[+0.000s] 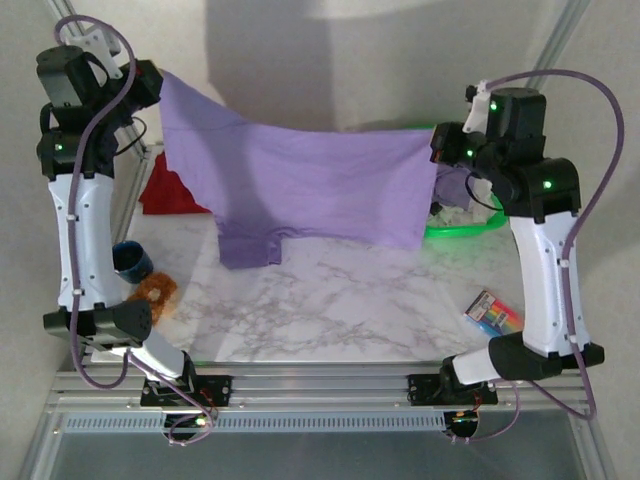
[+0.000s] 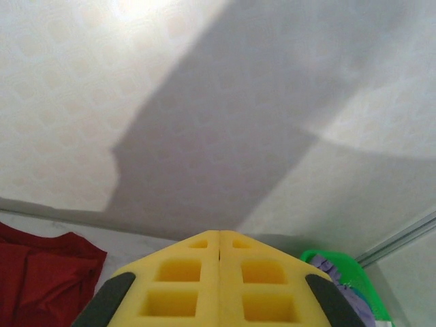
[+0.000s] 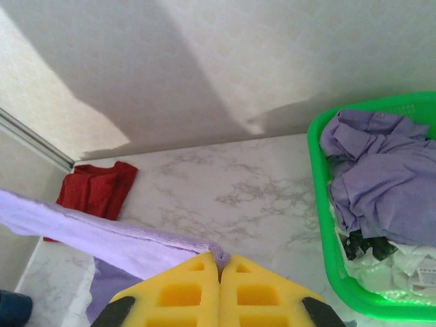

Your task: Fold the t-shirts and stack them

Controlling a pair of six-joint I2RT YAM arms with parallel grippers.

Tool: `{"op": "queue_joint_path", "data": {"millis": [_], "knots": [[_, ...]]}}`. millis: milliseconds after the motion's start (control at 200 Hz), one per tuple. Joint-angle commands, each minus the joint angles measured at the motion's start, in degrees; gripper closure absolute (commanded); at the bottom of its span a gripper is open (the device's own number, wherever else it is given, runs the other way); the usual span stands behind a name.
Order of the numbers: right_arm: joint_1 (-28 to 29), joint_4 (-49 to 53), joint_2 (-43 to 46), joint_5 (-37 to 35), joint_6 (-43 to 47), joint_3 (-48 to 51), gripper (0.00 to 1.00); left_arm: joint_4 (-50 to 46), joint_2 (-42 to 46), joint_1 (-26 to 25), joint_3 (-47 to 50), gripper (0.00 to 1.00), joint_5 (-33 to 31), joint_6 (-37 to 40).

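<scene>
A purple t-shirt (image 1: 310, 180) hangs spread in the air between both grippers, its lower hem and a sleeve brushing the marble table (image 1: 350, 300). My left gripper (image 1: 160, 88) is raised at the far left, shut on the shirt's upper left corner. In the left wrist view its yellow fingers (image 2: 219, 235) press together and the cloth is hidden. My right gripper (image 1: 437, 150) pinches the shirt's right corner; a purple fold (image 3: 122, 235) bunches between its tips (image 3: 220, 262). A folded red t-shirt (image 1: 170, 195) (image 3: 95, 191) lies at the back left.
A green basket (image 1: 470, 225) (image 3: 320, 204) at the back right holds more crumpled clothes (image 3: 388, 170), purple and white. A blue cup (image 1: 130, 262) and an orange object (image 1: 155, 292) sit at the table's left edge. A colourful small box (image 1: 493, 312) lies near the right arm.
</scene>
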State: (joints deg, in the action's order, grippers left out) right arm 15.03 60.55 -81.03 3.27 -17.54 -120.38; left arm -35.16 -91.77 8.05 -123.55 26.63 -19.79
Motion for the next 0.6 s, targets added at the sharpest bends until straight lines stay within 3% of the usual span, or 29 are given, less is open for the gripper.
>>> {"op": "queue_joint_path", "data": {"millis": [0,235,596], "knots": [[-0.35,0.74,4.68,0.53,0.76,-0.52,1.00,1.67,4.54,0.56,1.36,1.00,0.30,-0.05],[-0.30,1.51,12.49,1.33,-0.55,5.14,1.00,1.38,11.99,0.56,6.59,1.00,-0.89,0.11],[-0.33,6.26,19.63,4.49,-2.02,0.85,1.00,-3.85,21.80,0.56,7.55,1.00,-4.01,0.41]]}}
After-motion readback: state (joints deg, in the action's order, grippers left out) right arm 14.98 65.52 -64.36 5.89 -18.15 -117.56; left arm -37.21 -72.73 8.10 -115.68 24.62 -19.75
